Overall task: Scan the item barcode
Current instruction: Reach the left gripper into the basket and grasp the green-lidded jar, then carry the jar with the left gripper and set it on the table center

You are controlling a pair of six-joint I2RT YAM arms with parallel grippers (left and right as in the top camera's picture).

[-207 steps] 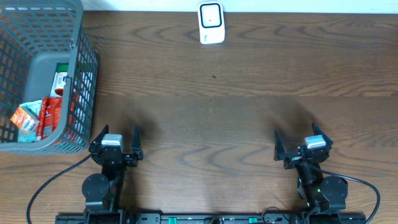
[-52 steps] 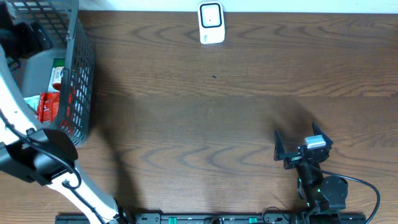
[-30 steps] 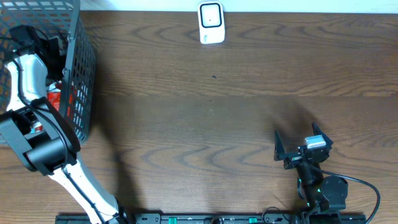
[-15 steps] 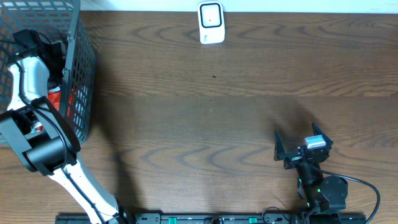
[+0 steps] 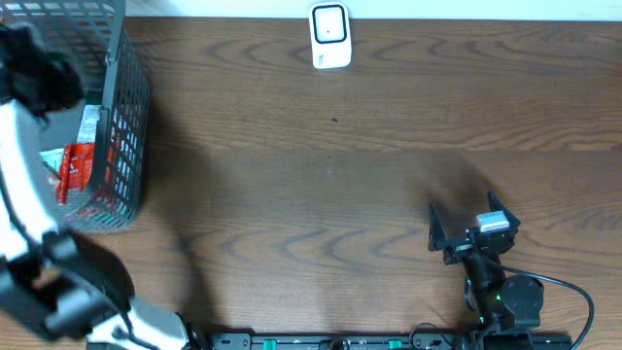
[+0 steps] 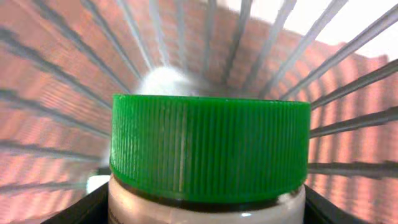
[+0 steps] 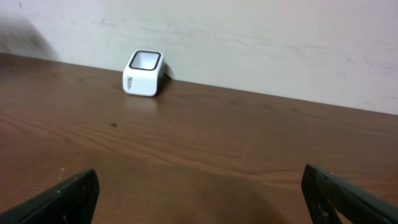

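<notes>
Pinching green-capped bottle below cap with left tool, inside basket at 10 o'clock, likely for lift toward scanner at 12 o'clock. Resting right tool, spread, at 5 o'clock.

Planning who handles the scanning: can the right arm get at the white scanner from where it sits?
Probably yes: only bare table lies between the right gripper and the white scanner, and its jaws stand open. Whether the arm stretches that far is unclear.
</notes>
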